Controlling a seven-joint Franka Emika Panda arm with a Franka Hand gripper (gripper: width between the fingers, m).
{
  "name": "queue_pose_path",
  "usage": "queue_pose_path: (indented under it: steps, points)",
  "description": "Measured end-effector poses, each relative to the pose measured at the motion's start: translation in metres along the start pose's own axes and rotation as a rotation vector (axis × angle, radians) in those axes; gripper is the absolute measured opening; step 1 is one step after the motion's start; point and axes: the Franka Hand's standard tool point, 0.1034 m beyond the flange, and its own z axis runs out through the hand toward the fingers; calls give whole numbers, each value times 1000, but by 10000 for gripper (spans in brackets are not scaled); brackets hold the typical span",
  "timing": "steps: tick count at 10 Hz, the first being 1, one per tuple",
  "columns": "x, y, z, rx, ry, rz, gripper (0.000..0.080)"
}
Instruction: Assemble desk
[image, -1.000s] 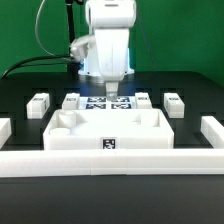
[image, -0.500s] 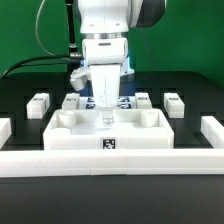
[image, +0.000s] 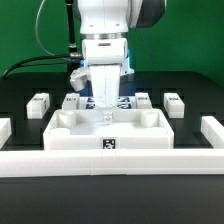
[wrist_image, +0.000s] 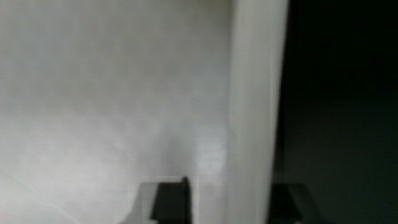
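Note:
The desk top (image: 107, 133), a white tray with a raised rim and a tag on its front wall, lies in the middle of the black table. Four white post legs lie in a row behind it: two on the exterior view's left (image: 38, 103) (image: 72, 101) and two on the right (image: 143, 100) (image: 174, 102). My gripper (image: 106, 119) is down at the top's back rim. In the wrist view the rim wall (wrist_image: 258, 100) runs between my two dark fingers (wrist_image: 169, 200). My gripper (wrist_image: 231, 205) is closing, with a gap between one finger and the wall.
The marker board (image: 125, 103) lies behind the desk top, partly hidden by my arm. A long white border rail (image: 110, 161) runs along the front, with shorter rails at the exterior view's left (image: 5, 128) and right (image: 212, 128). A green wall stands behind.
Since one second ago my gripper has come down and forward from above the marker board to the desk top's back rim. It has stayed there over the last half second.

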Motion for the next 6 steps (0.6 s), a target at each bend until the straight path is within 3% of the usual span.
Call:
queue_pose_path:
  steps: [1,6]
  points:
    - [0,0,0,0,0,0,52]
    - [0,0,0,0,0,0,52]
